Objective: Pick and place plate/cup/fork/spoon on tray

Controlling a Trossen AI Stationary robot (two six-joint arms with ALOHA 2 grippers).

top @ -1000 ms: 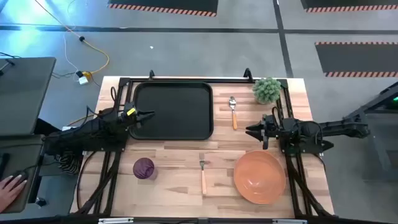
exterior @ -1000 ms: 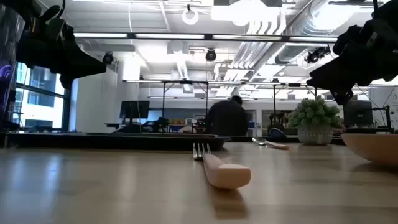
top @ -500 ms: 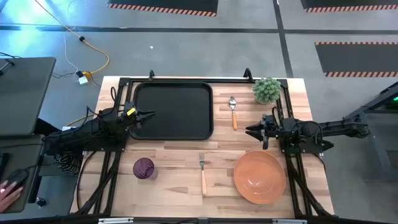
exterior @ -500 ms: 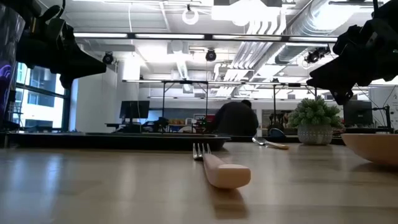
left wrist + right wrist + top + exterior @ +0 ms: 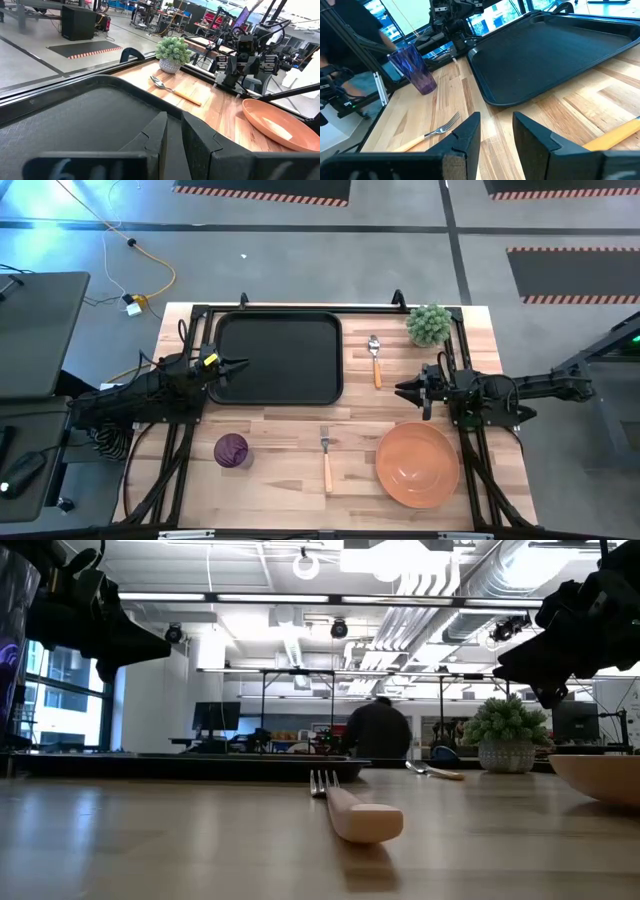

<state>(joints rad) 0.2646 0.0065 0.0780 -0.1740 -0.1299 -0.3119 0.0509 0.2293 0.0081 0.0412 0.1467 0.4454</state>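
The black tray point(image 5: 278, 358) lies at the far left of the table. The spoon point(image 5: 375, 360) lies to its right, bowl toward the far edge. The fork point(image 5: 326, 458) lies near the front edge, tines toward the far edge. The orange plate point(image 5: 417, 464) sits at the near right. The purple cup point(image 5: 232, 450) stands upright at the near left. My left gripper point(image 5: 240, 367) hovers over the tray's left rim, open by a narrow gap and empty. My right gripper point(image 5: 403, 390) hovers between spoon and plate, open and empty.
A small potted plant point(image 5: 430, 325) stands at the far right corner. Black frame rails point(image 5: 470, 450) run along both sides of the table. Bare wood lies between the fork and the cup. A person point(image 5: 380, 735) stands in the room behind the table.
Neither arm and none of the table's things has moved. A person's hand at the left edge of the high view has drawn out of sight.
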